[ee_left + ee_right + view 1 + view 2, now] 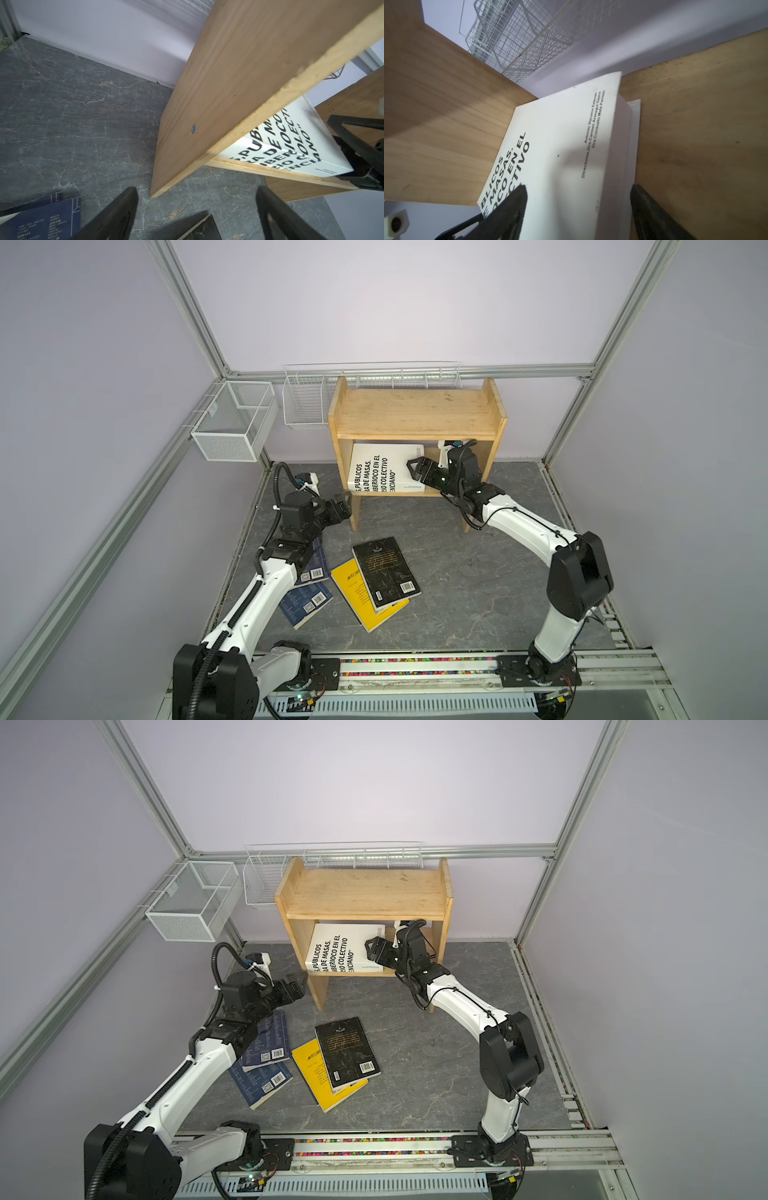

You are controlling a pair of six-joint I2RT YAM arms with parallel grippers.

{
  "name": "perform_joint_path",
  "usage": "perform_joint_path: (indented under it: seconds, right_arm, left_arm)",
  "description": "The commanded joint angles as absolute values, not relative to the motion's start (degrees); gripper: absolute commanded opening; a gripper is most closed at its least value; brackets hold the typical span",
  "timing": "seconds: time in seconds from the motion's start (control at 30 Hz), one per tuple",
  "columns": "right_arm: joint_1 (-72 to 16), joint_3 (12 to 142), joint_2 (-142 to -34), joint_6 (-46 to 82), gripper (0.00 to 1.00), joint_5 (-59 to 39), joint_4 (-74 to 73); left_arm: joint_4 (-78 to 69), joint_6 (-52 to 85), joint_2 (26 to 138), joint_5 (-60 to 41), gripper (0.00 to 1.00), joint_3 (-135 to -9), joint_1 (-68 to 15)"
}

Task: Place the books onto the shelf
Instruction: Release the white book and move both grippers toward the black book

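Observation:
The thick white book [382, 468] with bold black lettering lies flat on the lower board of the pine shelf [415, 410]. My right gripper [413, 472] is open inside that tier. Its fingers [512, 207] straddle the book's free edge [560, 135], one over the cover and one beside the pages. My left gripper [347, 510] is open and empty beside the shelf's left side panel [218, 83], well above the floor. On the floor lie a black book [386, 570] over a yellow book [353, 593], and two navy books [305, 603] partly under my left arm.
Two white wire baskets [232, 423] [305, 402] hang on the frame at the back left, the second right behind the shelf. The shelf's top board is bare. Aluminium frame posts and lilac walls enclose the grey floor. A rail [415, 672] runs along the front.

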State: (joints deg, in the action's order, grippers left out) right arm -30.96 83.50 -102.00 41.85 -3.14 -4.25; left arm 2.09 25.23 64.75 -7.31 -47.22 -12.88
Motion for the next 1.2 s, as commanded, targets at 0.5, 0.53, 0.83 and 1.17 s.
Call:
perform_joint_path:
  seconds: [0.5,0.53,0.83,1.17]
  right_arm:
    - [-34.8,73.9,-85.2,26.7,0.92,-6.8,6.1]
    - [-36.6,72.6,-83.3,25.2,0.92,-4.1,8.4]
    - [-45.6,55.3,-72.2,29.9,0.93,3.9,10.2]
    - [-45.6,48.3,-85.1,34.1,0.94,-3.0,-1.4]
  left_arm:
    - [20.8,29.6,49.9,-14.8,0.97,-42.0,-12.7]
    - [22.8,30.4,49.4,-15.7,0.97,-41.6,-12.7]
    - [24.3,41.3,45.2,-25.1,0.96,-32.6,-12.9]
    - [12.6,51.0,50.5,-26.4,0.96,-22.7,-18.1]
